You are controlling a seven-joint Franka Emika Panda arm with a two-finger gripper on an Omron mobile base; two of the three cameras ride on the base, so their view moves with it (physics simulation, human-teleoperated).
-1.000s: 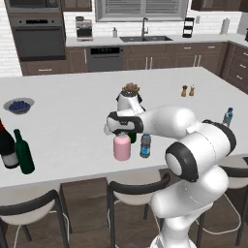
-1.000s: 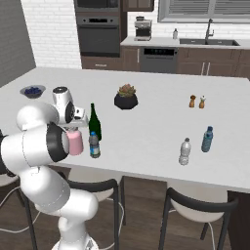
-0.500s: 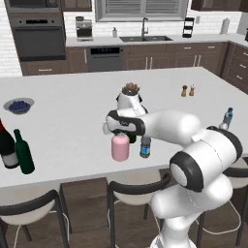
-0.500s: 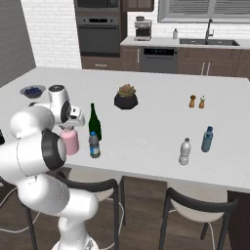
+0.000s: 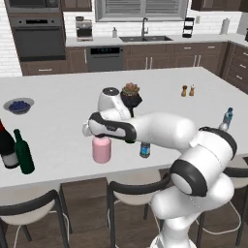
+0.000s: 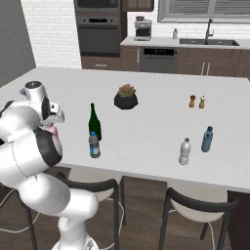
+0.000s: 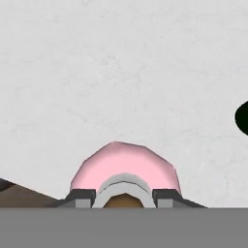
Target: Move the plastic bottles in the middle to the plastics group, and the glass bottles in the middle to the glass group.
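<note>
The step in hand looks like the leftward carry of the squat round pink glass bottle with a cork stopper (image 5: pixel 101 149), which is held upright near the front edge of the white stone desk (image 5: pixel 58 104), its long axis vertical and its stopper pointing straight up at the wrist above it. The tool (image 7: pixel 123 197) sits directly over the bottle's top: in the hand view the two dark fingertips (image 7: pixel 78 197) flank the pale neck ring and the brown cork, one on each side. They have closed on the neck, though the contact itself is cut off at the bottom of that view. The bottle is moving left with the gripper, but whether it is lifted off the desk or still touching it I cannot tell. The next move calls for carrying on to the left end of the desk, where the big dark wine bottle with a red top and white label (image 5: pixel 7 147) and the stockier dark green glass bottle (image 5: pixel 23 153) stand just beside each other. The carry must keep the pink bottle upright and set it down near those two without knocking them. Just to the right, the small clear plastic water bottle with a blue cap (image 6: pixel 94 145) and the slim dark green long-necked wine bottle (image 6: pixel 94 122) wait, close together.
</note>
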